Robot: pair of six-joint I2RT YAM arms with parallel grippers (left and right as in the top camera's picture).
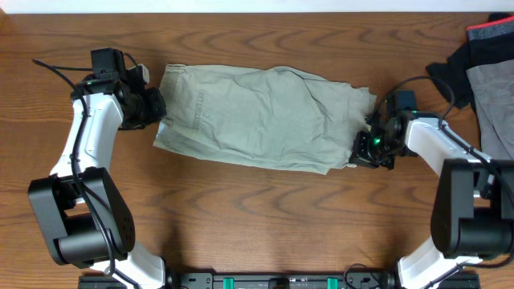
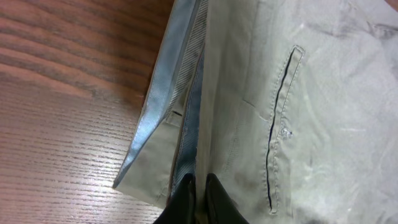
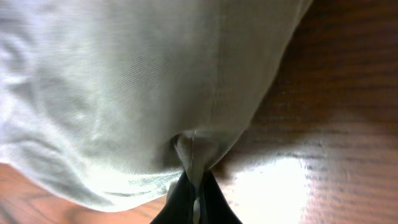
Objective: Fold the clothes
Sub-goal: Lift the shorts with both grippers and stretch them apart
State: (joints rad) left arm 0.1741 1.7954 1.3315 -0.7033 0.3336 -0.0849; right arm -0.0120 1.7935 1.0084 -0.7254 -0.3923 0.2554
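The clothes (image 1: pixel 257 116), a khaki-beige pair of shorts, lie spread flat across the middle of the table. At their left end my left gripper (image 1: pixel 154 106) is shut on the waistband edge, where the pale blue lining (image 2: pixel 186 106) shows beside a stitched pocket seam (image 2: pixel 280 118). My left gripper's jaws (image 2: pixel 200 186) pinch that fabric. At the right end my right gripper (image 1: pixel 365 146) is shut on the hem; the cloth (image 3: pixel 124 81) bunches into a small fold between the black fingers (image 3: pixel 211 199) of my right gripper (image 3: pixel 196 190).
A grey garment (image 1: pixel 494 104) and a black garment with red trim (image 1: pixel 482 36) lie at the table's far right edge, behind the right arm. Bare wood (image 1: pixel 265 217) stretches in front of the shorts toward the arm bases.
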